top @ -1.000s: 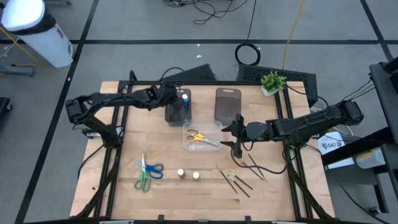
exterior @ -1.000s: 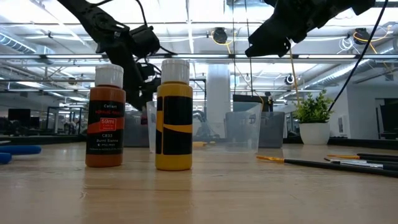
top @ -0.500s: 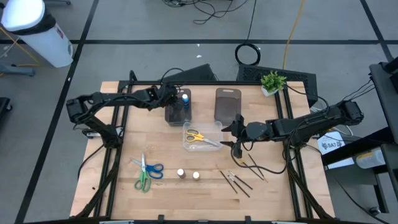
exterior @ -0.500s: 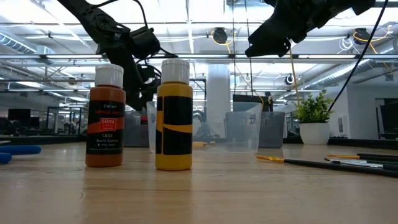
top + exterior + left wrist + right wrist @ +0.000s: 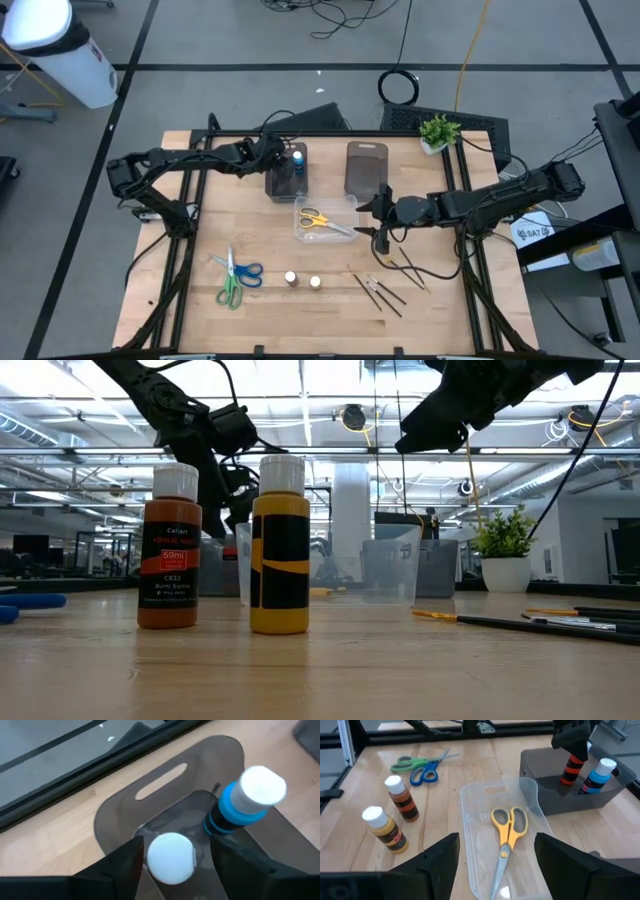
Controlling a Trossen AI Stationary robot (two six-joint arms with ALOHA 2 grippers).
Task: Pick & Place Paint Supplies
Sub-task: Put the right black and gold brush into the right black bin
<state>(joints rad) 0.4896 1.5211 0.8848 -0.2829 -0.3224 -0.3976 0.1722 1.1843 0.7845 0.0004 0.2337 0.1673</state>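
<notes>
Left gripper (image 5: 172, 870) fingers apart around a white-capped bottle (image 5: 171, 857) in the dark tray (image 5: 284, 170), blue bottle (image 5: 297, 158) at its 2 o'clock; right gripper (image 5: 383, 218), spread, hovers at 3 o'clock of the yellow scissors (image 5: 322, 219).

We see a pale wood table (image 5: 330, 255) with visible grain, a clear glossy plastic box (image 5: 485, 815), a smooth dark grey plastic tray (image 5: 150, 795), and yellow-handled scissors (image 5: 507, 832) with metal blades.
</notes>
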